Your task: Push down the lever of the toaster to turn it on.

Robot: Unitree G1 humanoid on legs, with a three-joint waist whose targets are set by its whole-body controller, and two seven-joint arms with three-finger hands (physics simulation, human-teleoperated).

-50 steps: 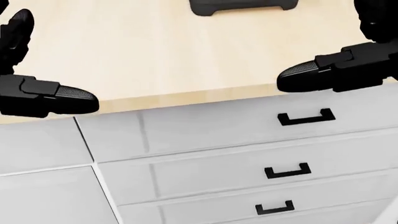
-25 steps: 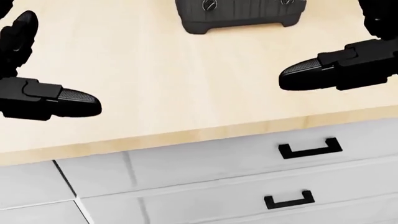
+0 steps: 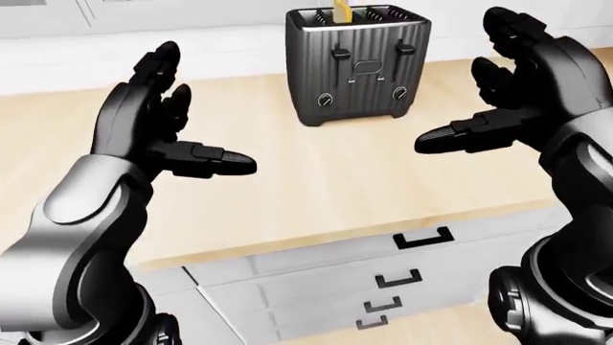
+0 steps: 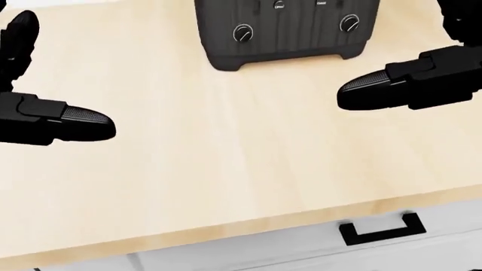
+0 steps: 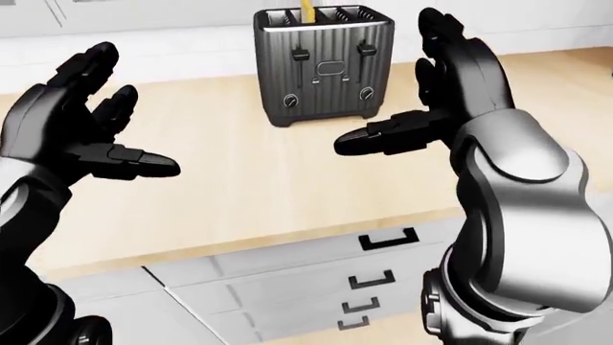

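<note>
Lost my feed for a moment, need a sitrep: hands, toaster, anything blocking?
Left hand open, right hand open, both empty. Toaster upright on counter, levers up, untouched. Path between hands clear.

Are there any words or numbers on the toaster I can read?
No words or numbers can be read anywhere.
The toaster has tiny pale marks above its two knobs: too small and blurred to read.
The rounded frame on its face: an outline only, no readable text.
The countertop and drawers: no text.
</note>
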